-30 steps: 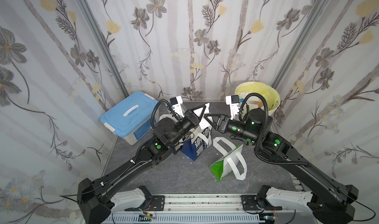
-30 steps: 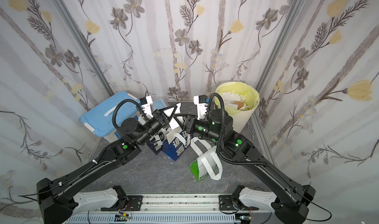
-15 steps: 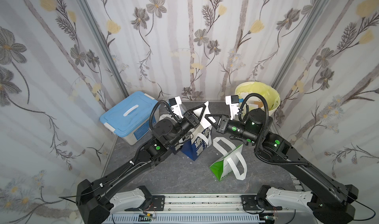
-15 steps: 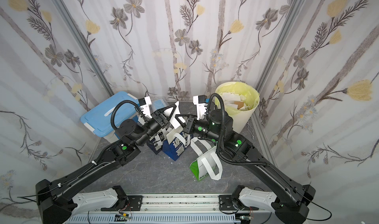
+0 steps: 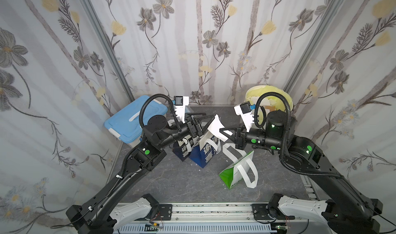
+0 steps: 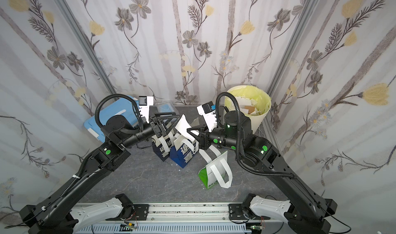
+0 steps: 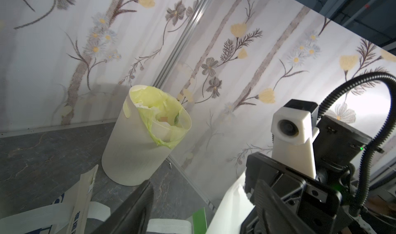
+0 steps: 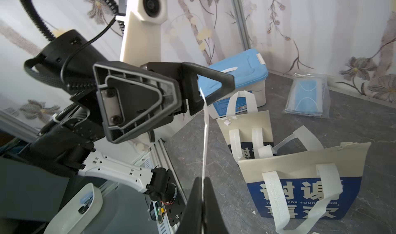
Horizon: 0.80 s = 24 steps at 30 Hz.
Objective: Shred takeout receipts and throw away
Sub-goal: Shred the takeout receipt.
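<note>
takeout receipt (image 5: 216, 127) mid-air above 2 dark blue bags (image 5: 203, 158) | right gripper (image 8: 202, 180) pinched on one edge | left gripper (image 5: 211, 124) jaws apart around opposite edge, contact unclear | likely regrasp: clamp left just beside right pinch, tear crosswise, keep shreds toward lined bin (image 7: 132, 153)

The lidded box (image 5: 132, 123) is sitting far left, the bin (image 5: 252, 93) far right; two upright bags (image 5: 203, 155) are standing between, a third bag (image 5: 232, 173) standing nearer.
</note>
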Tool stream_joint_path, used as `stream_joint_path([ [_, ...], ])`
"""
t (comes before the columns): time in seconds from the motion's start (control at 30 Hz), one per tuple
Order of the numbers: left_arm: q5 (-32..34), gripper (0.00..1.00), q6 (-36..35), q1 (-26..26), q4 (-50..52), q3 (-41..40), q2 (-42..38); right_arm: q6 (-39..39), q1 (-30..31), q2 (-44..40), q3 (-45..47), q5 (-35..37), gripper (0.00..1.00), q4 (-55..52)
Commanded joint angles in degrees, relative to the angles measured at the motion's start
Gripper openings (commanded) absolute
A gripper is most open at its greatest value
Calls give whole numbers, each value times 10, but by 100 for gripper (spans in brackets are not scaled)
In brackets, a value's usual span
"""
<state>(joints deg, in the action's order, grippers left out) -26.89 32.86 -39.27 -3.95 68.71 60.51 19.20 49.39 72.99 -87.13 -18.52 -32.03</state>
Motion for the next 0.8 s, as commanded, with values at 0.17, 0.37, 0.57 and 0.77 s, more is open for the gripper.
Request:
stream_joint_path([
  [0.17, -166, 69, 6, 2, -20, -1, 9, -51, 0, 24, -31, -96, 0, -45],
  [0.37, -185, 42, 35, 2, -55, -8, 14, -68, 0, 41, -60, -65, 0, -64],
  [0.57, -168, 11, 43, 1, -59, -13, 10, -75, 1, 47, -73, -36, 0, -83],
  [0.77, -134, 0, 116, 2, -108, -23, 17, -106, 15, 60, -106, 90, 0, -115],
])
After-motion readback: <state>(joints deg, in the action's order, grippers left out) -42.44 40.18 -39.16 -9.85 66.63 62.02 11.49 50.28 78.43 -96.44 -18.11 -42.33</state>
